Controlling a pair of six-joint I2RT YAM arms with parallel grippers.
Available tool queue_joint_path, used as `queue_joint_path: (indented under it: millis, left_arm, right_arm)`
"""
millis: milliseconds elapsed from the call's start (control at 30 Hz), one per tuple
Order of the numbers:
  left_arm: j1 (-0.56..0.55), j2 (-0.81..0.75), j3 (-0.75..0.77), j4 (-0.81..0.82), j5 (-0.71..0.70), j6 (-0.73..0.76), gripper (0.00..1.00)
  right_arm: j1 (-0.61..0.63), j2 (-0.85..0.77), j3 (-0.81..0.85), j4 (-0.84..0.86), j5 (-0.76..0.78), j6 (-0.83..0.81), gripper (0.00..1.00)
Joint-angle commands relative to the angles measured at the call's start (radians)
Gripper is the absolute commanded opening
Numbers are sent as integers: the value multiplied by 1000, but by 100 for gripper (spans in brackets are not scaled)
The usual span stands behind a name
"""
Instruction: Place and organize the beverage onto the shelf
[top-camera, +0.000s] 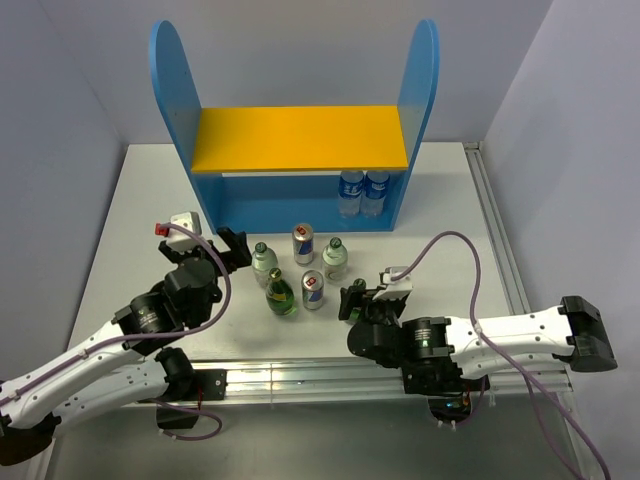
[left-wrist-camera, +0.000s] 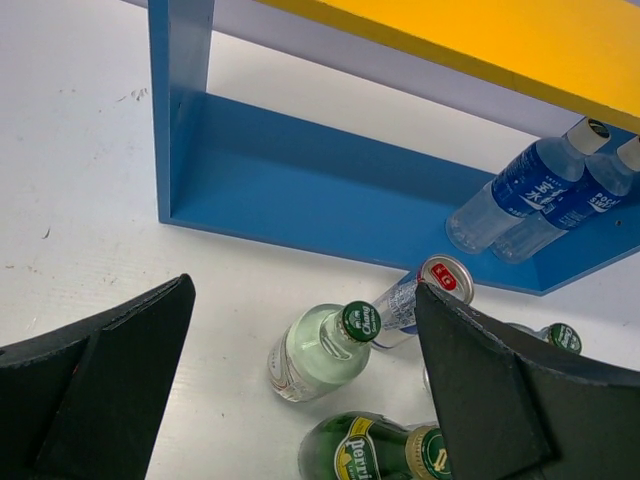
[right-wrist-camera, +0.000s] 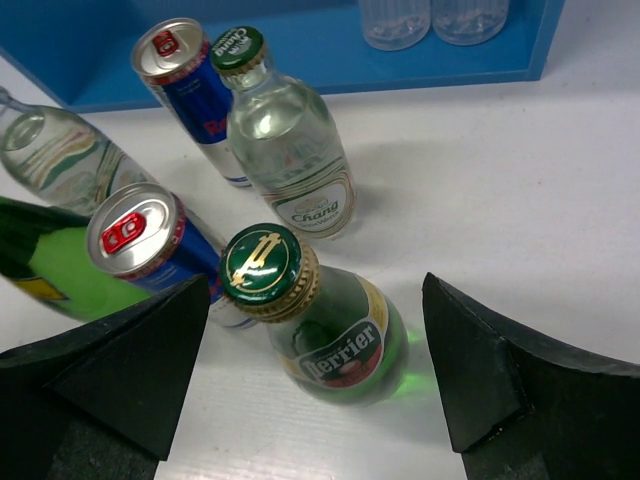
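I read the shelf (top-camera: 300, 205) as blue, its upper board (top-camera: 300, 138) yellow-orange. The water bottles (top-camera: 363, 192) at its right carry blue labels. Nearer me: silver-blue cans (right-wrist-camera: 135, 225) with red tabs, pale bottles (right-wrist-camera: 285, 140) capped green, a dark green bottle (right-wrist-camera: 340, 335), and a white table (top-camera: 450, 200).

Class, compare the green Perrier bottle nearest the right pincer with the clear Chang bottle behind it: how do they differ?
The Perrier bottle is dark green glass; the Chang bottle is clear. The Perrier bottle's cap bears a gold emblem, the Chang bottle's white lettering. Both stand upright with green caps.
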Motion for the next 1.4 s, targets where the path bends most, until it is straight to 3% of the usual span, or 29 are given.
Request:
queue_joint_path:
  millis: [0,167,467,567,667,700,733,1100,1233,1367]
  left_arm:
    - [-5,-15,-12,53,-26,-10,98]
    - [-6,-21,-22,65,-26,-5,98]
    - [-8,-15,-39,82,-24,1,99]
    - [-10,-7,-39,82,-26,4,99]
    - [-10,-7,-42,85,-29,4,99]
    - [-10,-9,-50,94,-29,5,99]
    - [-10,-10,-53,96,-29,5,99]
    - [-10,-49,-71,109,-20,7,99]
    - [-10,-69,-81,117,-15,7,99]
    - [-10,-86,-90,126,-11,9,99]
  right_arm:
    - [-36,39,-29,224,69,-72,92]
    - [-69,67,-61,361,63,-155,80]
    - [-141,90,-63,422,62,-225,62]
    - [-161,93,-64,422,50,-241,49]
    - [-177,105,-52,411,40,-230,20]
    - [-178,118,-45,399,40,-219,3]
    - [-181,124,-37,390,39,-215,0]
    - [-181,144,152,261,72,-303,0]
    - [-181,136,253,249,95,-449,0]
    - [-183,118,356,377,125,-660,0]
